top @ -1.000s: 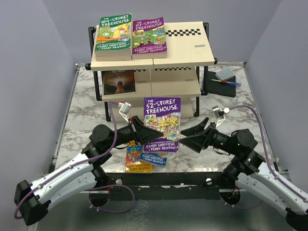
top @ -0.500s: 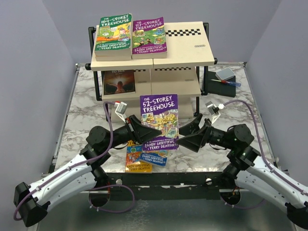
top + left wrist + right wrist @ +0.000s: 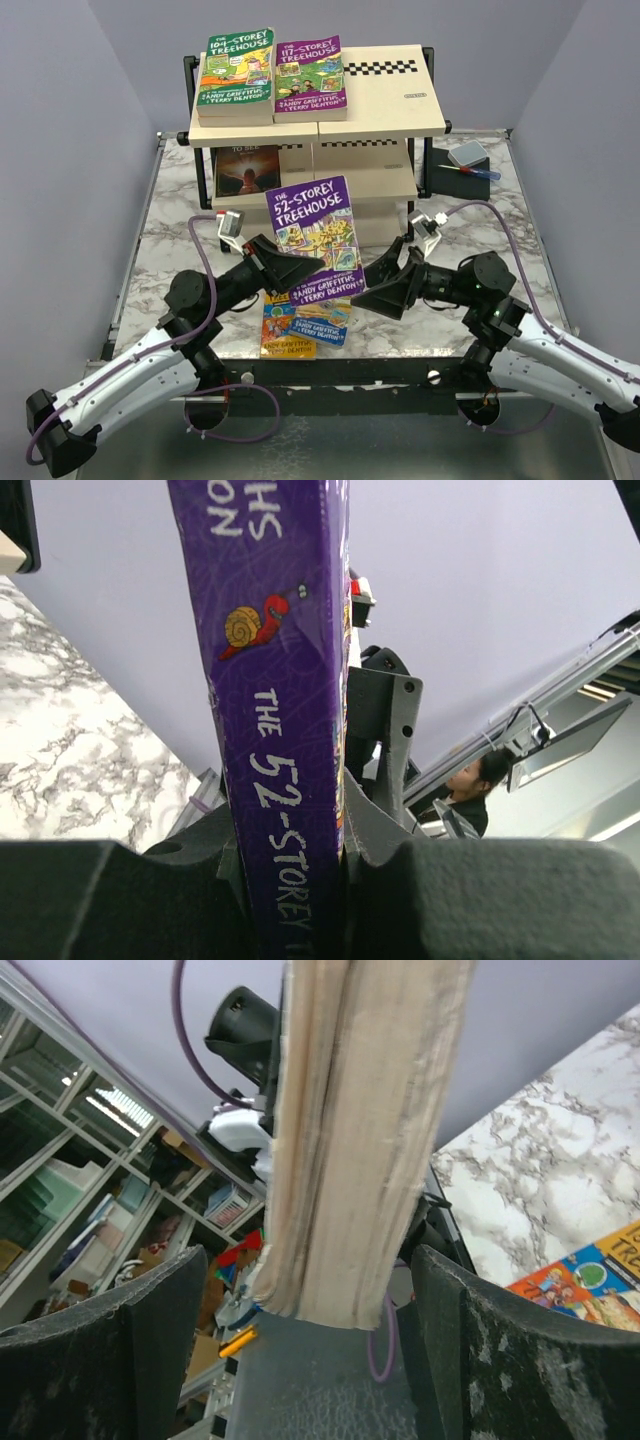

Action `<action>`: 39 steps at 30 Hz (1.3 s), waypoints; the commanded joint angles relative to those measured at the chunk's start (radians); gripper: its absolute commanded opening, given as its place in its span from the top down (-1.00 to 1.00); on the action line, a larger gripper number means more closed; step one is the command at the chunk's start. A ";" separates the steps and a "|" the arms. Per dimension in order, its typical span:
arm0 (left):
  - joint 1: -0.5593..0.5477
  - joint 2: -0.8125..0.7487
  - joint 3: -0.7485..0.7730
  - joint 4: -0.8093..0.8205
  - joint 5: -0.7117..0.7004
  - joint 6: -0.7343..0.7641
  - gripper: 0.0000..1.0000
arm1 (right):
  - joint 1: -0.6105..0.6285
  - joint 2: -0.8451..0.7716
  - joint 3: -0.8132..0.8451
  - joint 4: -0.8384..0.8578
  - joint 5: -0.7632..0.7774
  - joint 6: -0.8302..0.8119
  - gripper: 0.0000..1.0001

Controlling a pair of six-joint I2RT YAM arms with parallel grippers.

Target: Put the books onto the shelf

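My left gripper (image 3: 287, 272) is shut on the lower spine edge of a purple "52-Storey Treehouse" book (image 3: 312, 238), holding it upright and tilted left in front of the shelf (image 3: 392, 100). In the left wrist view the spine (image 3: 280, 680) sits pinched between the jaws. My right gripper (image 3: 386, 287) is open, its fingers (image 3: 520, 1350) standing on either side of the book's page edge (image 3: 360, 1130) with gaps on both sides. A green book (image 3: 237, 72) and a purple one (image 3: 311, 72) lie on the top tier. A dark book (image 3: 248, 170) rests on the middle tier.
An orange and blue book (image 3: 301, 330) lies flat on the marble table (image 3: 170, 250) below the held book. A flat black pad with a small grey box on it lies at the back right beside the shelf. Purple walls enclose the table.
The left arm has carried the purple book leftward and tilted it. The right gripper followed left to the book's page edge, and its jaws narrowed slightly.
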 commanded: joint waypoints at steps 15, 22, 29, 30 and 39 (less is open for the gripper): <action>0.004 -0.081 -0.052 0.081 -0.171 0.016 1.00 | 0.111 0.146 0.178 -0.028 0.256 -0.057 -0.32; 0.005 -0.123 -0.045 0.030 -0.214 0.077 1.00 | 0.148 0.183 0.207 -0.050 0.297 -0.054 0.15; 0.005 -0.147 -0.037 -0.028 -0.247 0.131 1.00 | 0.170 0.211 0.234 -0.059 0.319 -0.050 0.99; 0.006 -0.151 -0.034 -0.048 -0.253 0.136 1.00 | 0.172 0.211 0.237 -0.060 0.324 -0.053 0.99; 0.006 -0.212 0.001 -0.235 -0.343 0.188 -0.26 | 0.174 0.161 0.272 -0.118 0.403 -0.091 0.99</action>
